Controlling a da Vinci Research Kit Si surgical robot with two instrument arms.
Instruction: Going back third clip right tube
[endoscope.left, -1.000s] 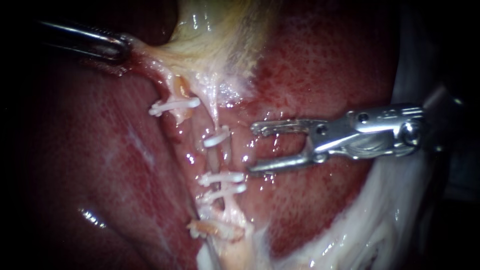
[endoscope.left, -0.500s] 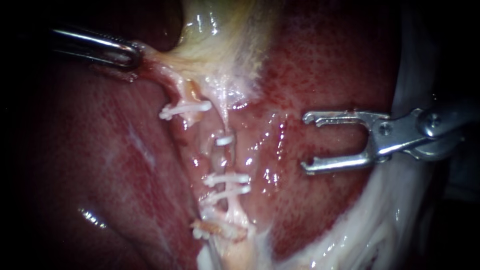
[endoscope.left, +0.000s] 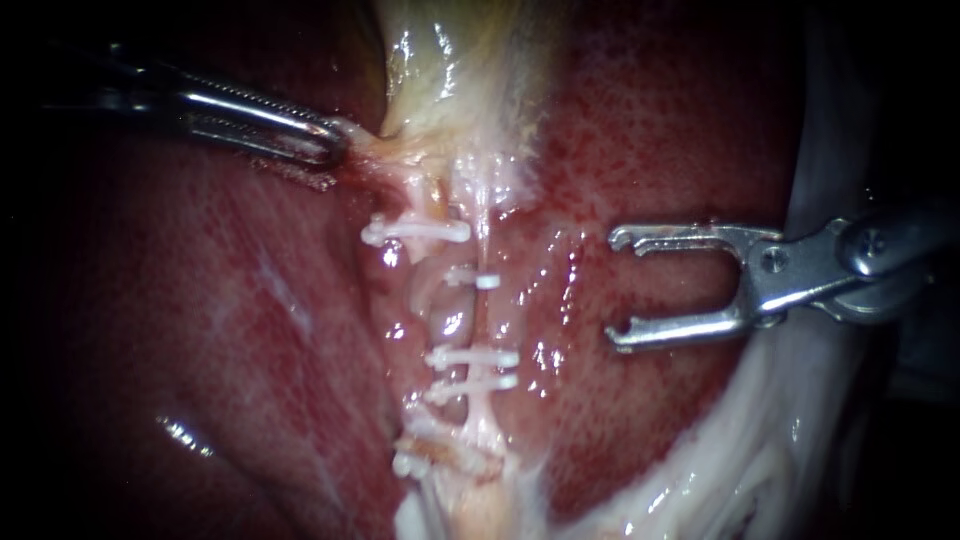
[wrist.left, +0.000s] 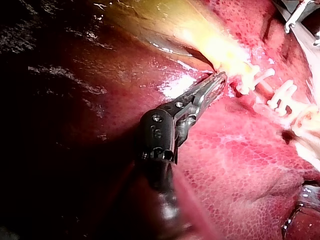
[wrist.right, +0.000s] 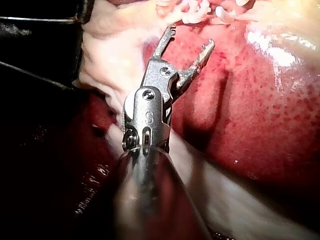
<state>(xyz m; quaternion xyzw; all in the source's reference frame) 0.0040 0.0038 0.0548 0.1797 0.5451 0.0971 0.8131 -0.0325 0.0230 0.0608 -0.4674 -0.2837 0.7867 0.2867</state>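
White clips (endoscope.left: 472, 357), red-speckled liver (endoscope.left: 680, 130), glossy pale-yellow gallbladder (endoscope.left: 450, 70).

A legible letter S appears on the right instrument in the right wrist view.

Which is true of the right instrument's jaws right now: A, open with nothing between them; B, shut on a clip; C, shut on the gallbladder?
A: the right instrument shows a wide empty gap between its jaws, standing clear of the clips over the liver.

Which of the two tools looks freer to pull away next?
The right instrument: its jaws are open, empty and clear of the clips. The left instrument is shut on tissue by the gallbladder.
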